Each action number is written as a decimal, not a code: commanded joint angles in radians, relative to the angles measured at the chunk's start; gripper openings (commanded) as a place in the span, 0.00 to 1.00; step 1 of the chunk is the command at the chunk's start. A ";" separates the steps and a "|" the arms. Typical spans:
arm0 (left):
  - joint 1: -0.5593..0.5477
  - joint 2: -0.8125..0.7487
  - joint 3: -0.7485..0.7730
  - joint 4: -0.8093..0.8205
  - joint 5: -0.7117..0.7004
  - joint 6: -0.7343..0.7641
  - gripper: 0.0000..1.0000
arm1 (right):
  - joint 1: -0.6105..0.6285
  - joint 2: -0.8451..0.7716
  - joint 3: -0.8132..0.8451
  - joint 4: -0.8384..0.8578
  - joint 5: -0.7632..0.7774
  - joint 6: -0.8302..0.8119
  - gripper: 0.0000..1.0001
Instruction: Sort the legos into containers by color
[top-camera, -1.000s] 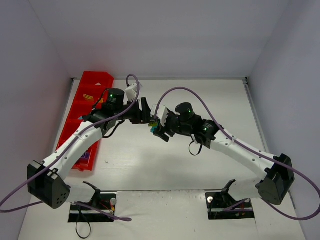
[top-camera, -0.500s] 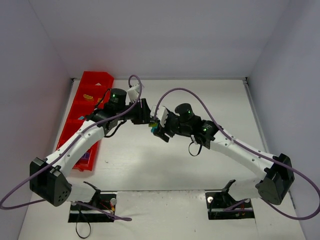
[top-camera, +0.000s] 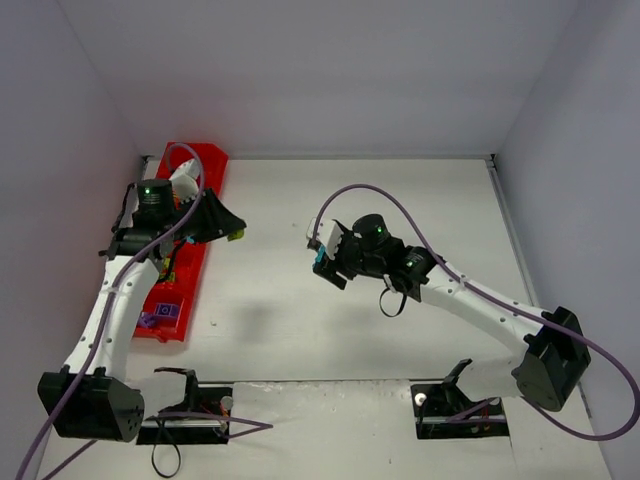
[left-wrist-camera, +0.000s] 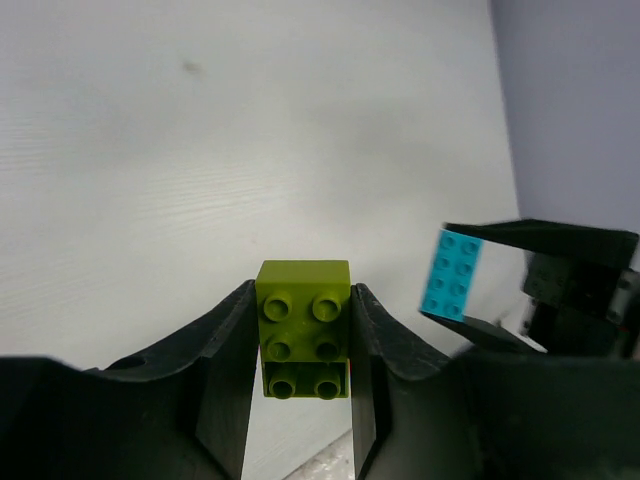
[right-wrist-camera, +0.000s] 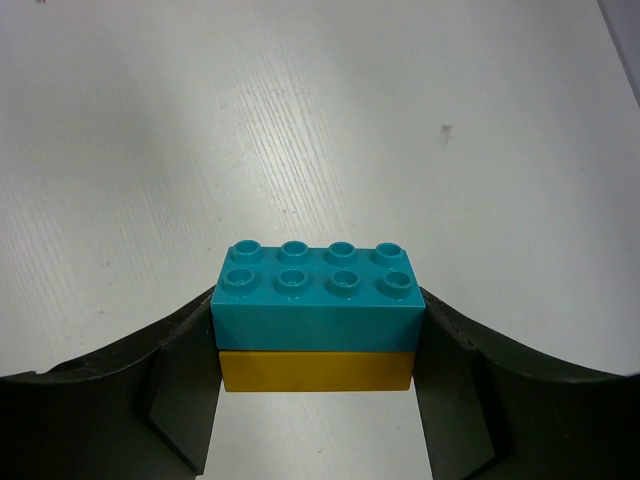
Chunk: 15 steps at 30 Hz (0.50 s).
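My left gripper is shut on a lime green brick and holds it above the table beside the right edge of the red tray. My right gripper is shut on a teal brick stacked on a yellow brick, held above the middle of the table. The teal brick also shows in the left wrist view, far from the lime one. A purple brick lies in the tray's near compartment. Small yellow and orange pieces lie in other compartments, partly hidden by the left arm.
The red tray lies along the table's left side by the left wall. White walls close the back and both sides. Purple cables loop over both arms.
My left gripper has pulled away from the right gripper and swung left to the red tray with the lime brick. The right gripper has stayed nearly in place with the teal and yellow bricks.
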 joint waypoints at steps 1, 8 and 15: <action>0.065 -0.037 0.054 -0.126 -0.185 0.087 0.04 | -0.003 -0.044 0.015 0.053 0.004 0.007 0.00; 0.228 0.011 0.034 -0.219 -0.681 -0.049 0.09 | -0.001 -0.058 0.013 0.051 -0.004 0.018 0.00; 0.330 0.161 -0.008 -0.173 -0.729 -0.173 0.12 | -0.001 -0.073 0.003 0.053 0.002 0.028 0.00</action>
